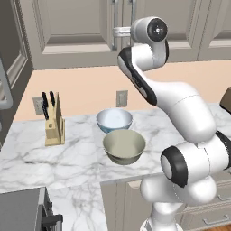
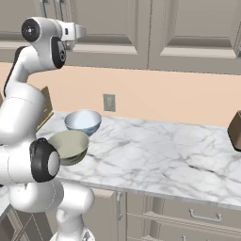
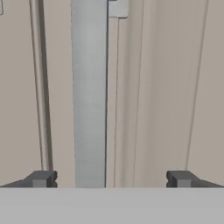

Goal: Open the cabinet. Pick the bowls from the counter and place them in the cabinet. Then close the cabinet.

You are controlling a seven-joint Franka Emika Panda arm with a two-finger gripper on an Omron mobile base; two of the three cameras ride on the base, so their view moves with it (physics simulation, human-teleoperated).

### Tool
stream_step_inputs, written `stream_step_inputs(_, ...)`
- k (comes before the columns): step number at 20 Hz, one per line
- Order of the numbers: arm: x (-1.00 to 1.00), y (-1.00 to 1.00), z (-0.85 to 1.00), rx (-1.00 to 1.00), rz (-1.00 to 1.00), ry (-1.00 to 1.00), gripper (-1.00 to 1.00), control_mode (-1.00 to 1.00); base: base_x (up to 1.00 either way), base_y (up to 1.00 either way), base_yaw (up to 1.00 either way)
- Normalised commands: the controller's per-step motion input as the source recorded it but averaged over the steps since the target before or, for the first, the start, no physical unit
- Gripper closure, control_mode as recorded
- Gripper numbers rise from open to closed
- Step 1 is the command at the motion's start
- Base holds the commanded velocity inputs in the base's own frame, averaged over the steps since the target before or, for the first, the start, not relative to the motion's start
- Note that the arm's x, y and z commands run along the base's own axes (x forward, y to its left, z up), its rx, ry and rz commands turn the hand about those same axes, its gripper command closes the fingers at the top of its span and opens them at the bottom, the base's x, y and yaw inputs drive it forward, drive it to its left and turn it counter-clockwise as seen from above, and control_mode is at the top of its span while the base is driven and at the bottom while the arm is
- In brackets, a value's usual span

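The cabinet (image 1: 72, 27) (image 2: 108, 28) has both doors shut. My gripper (image 1: 117, 31) (image 2: 81, 32) is raised against its centre, level with the metal bar handles (image 1: 115, 16). In the hand view my gripper (image 3: 111, 179) is open, and one vertical handle (image 3: 89, 96) stands between the fingertips (image 3: 41, 178), nearer the left one, untouched. The pale blue-white bowl (image 1: 114, 119) (image 2: 83, 121) and the olive-beige bowl (image 1: 124, 145) (image 2: 69, 146) sit one behind the other on the counter (image 1: 67, 153) (image 2: 164, 150), below the arm.
A knife block (image 1: 54, 122) stands at the counter's left by the wall. A wall outlet (image 1: 122, 98) (image 2: 109, 102) sits behind the bowls. A dark brown object (image 2: 235, 129) is at the far right. A stove (image 1: 22, 210) lies at lower left, and drawers (image 2: 202, 216) run below.
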Motion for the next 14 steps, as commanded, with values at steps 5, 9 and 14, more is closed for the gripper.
stream_step_inputs(5, 0.05, 0.47, -0.03, 0.01, 0.00, 0.00, 1.00, -1.00, 0.00, 0.00, 0.00)
stream_step_inputs(9, -0.27, 0.62, 0.00, 0.02, 0.00, 0.01, 1.00, -1.00, 0.00, 0.00, 0.00)
stream_step_inputs(14, -0.82, -0.22, 0.00, 0.00, 0.07, -0.08, 1.00, -1.00, 0.00, 0.00, 0.00)
